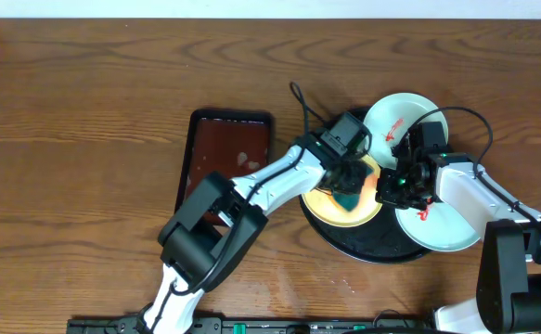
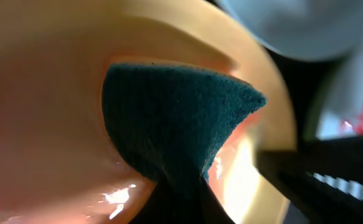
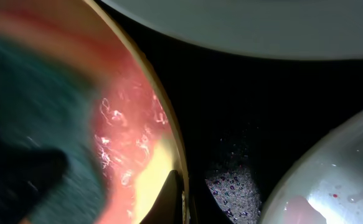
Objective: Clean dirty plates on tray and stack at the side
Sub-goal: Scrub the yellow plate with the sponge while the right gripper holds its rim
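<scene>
Table carries tray near its right edge. Yellow plate lies at tray's left edge; far mint plate and right mint plate overhang the rim. Left gripper clenched on sponge, pressed into yellow plate; right gripper pinches that plate's right rim

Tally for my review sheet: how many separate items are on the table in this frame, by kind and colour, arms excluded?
pale mint-white round plates with red smears: 2
pale yellow round plate: 1
large round black tray: 1
small reddish-brown rectangular tray: 1
dark teal sponge: 1
Total: 6
</scene>
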Robot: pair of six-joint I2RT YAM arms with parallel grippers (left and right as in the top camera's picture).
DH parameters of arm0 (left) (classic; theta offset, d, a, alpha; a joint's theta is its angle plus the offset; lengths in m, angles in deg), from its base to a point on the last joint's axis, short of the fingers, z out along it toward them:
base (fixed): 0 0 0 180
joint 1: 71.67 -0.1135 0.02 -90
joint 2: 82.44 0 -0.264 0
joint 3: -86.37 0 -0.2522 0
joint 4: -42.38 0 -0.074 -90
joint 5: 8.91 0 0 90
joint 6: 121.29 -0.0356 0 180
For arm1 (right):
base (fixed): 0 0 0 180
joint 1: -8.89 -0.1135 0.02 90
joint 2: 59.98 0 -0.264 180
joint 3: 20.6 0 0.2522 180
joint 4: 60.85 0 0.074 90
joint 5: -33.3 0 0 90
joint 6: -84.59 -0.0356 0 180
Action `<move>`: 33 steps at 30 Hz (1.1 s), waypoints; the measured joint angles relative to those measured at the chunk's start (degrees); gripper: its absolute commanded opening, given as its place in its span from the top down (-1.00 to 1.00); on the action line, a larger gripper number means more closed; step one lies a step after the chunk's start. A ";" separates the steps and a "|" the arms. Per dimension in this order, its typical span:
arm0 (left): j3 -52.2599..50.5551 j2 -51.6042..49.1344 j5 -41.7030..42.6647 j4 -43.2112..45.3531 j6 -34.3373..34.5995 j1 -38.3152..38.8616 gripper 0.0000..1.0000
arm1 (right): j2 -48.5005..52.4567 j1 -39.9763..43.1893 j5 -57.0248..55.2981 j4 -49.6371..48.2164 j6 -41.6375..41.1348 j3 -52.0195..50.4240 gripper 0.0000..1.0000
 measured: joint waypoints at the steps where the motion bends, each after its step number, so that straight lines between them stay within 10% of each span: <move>1: 0.07 -0.13 0.81 0.15 -0.74 0.39 0.85 | 0.00 0.00 -0.04 -0.02 0.00 0.00 0.97; 20: 6.60 -0.26 -20.06 -21.51 2.43 -0.33 0.85 | 0.00 0.00 -0.09 -0.13 0.00 0.02 0.98; 33: 6.60 -1.31 -13.00 -11.34 0.17 -1.79 0.85 | 0.11 -0.13 0.85 -0.35 -0.22 0.00 0.98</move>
